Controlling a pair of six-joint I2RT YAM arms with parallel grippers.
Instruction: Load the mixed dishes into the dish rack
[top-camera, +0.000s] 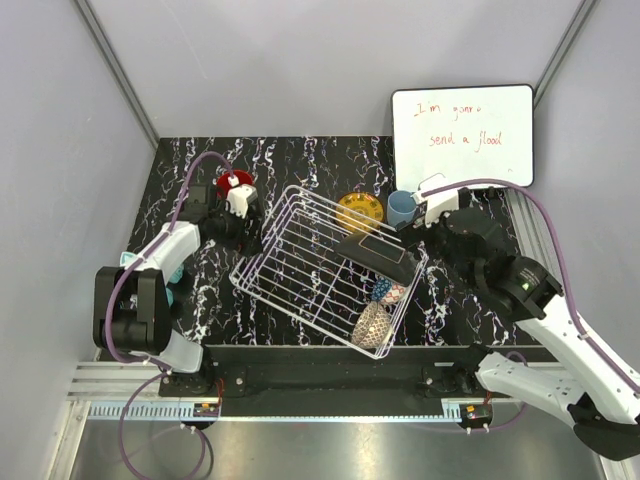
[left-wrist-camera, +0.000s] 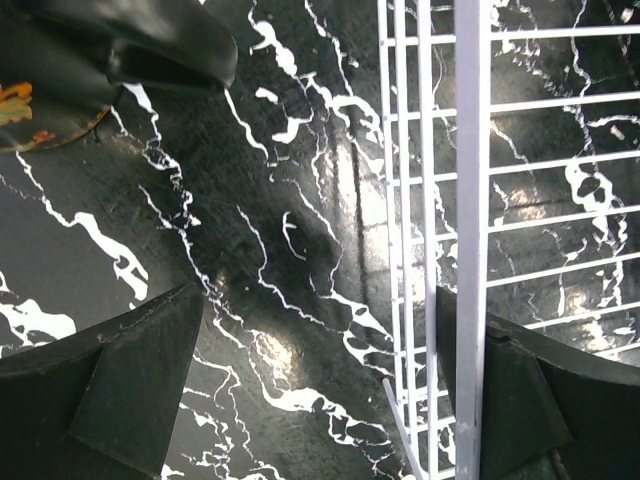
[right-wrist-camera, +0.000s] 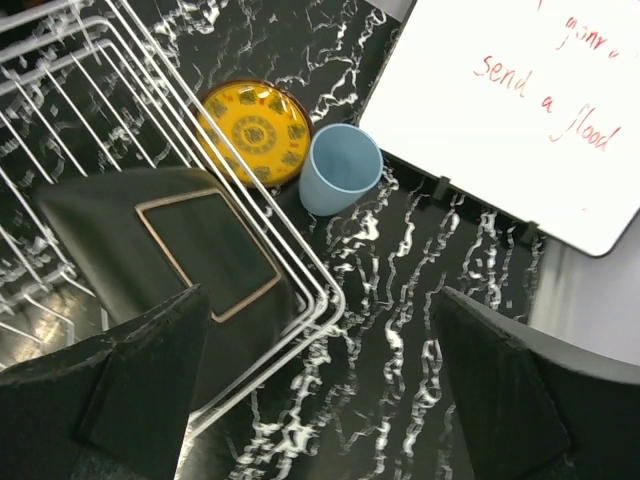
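Note:
The white wire dish rack (top-camera: 300, 255) lies mid-table. In it are a dark square plate (top-camera: 375, 255), a blue patterned bowl (top-camera: 390, 292) and a beige-brown bowl (top-camera: 372, 323). The yellow plate (top-camera: 360, 210) and the light blue cup (top-camera: 402, 208) stand on the table behind the rack. The red mug (top-camera: 235, 184) stands at the far left. My left gripper (top-camera: 243, 228) is open and empty at the rack's left wall (left-wrist-camera: 470, 200); a floral saucer's edge (left-wrist-camera: 25, 115) shows beside it. My right gripper (top-camera: 422, 222) is open and empty over the rack's right corner (right-wrist-camera: 335, 295), near the cup (right-wrist-camera: 338, 168) and the yellow plate (right-wrist-camera: 253, 132).
A whiteboard (top-camera: 462, 132) with red writing leans at the back right, close behind the cup. Teal rounded objects (top-camera: 130, 260) lie by the left arm's base. Grey walls close in the table on three sides.

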